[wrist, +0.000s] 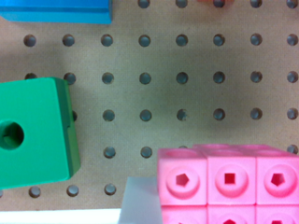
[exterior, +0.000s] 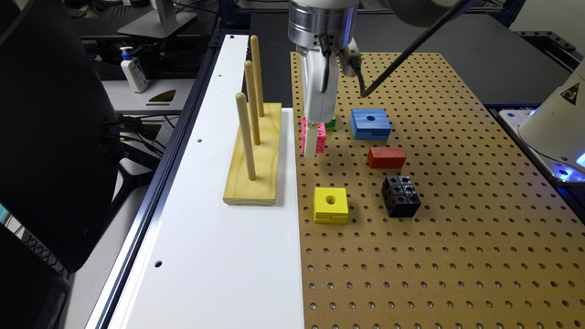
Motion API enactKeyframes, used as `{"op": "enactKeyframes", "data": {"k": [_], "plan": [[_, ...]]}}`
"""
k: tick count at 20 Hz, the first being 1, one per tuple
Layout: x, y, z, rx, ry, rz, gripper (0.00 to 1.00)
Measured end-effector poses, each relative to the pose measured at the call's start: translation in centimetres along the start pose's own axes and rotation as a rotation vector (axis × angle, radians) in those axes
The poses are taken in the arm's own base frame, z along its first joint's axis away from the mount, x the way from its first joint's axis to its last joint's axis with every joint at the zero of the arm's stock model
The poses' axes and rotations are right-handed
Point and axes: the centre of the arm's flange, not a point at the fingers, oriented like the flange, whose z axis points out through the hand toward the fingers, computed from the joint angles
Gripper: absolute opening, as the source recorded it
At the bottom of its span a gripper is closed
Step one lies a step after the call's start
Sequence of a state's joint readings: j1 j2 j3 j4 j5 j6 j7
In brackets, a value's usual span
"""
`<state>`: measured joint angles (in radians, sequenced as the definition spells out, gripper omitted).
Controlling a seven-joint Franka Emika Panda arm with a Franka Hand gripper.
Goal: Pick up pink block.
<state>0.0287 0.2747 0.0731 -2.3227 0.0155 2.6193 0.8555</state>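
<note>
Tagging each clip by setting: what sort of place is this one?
Probably a robotics lab bench: a pegboard worktop with toy blocks, a wooden peg stand, and monitor stands on desks behind.

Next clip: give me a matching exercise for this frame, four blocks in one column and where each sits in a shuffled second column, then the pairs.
Things:
1. pink block
2. yellow block
3. black block
4. blue block

Places:
A. nearest the camera in the exterior view, close to the wooden peg stand
B. directly under the hand
C. just beyond the red block, farther from the camera
D. on the exterior view's right of the yellow block, in front of the red block

Pairs: 1-B, 2-A, 3-D, 4-C
</note>
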Motion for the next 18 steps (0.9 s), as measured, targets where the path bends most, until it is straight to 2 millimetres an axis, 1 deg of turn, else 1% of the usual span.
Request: {"op": "enactKeyframes", "data": {"k": [3, 5, 7, 9, 13, 18], "plan": [[0.0, -0.1, -0.6, 0.004, 0.005, 0.000, 0.00], [0.0, -0.1, -2.0, 0.005, 0.008, -0.001, 0.00], [0.0, -0.1, -3.8, 0.002, 0.008, -0.002, 0.00], [-0.2, 0.0, -5.0, -0.001, 0.008, -0.003, 0.00], [-0.2, 0.0, -5.8, 0.003, 0.012, -0.003, 0.00], [-0.5, 0.2, -8.6, 0.002, 0.017, -0.003, 0.00]]}}
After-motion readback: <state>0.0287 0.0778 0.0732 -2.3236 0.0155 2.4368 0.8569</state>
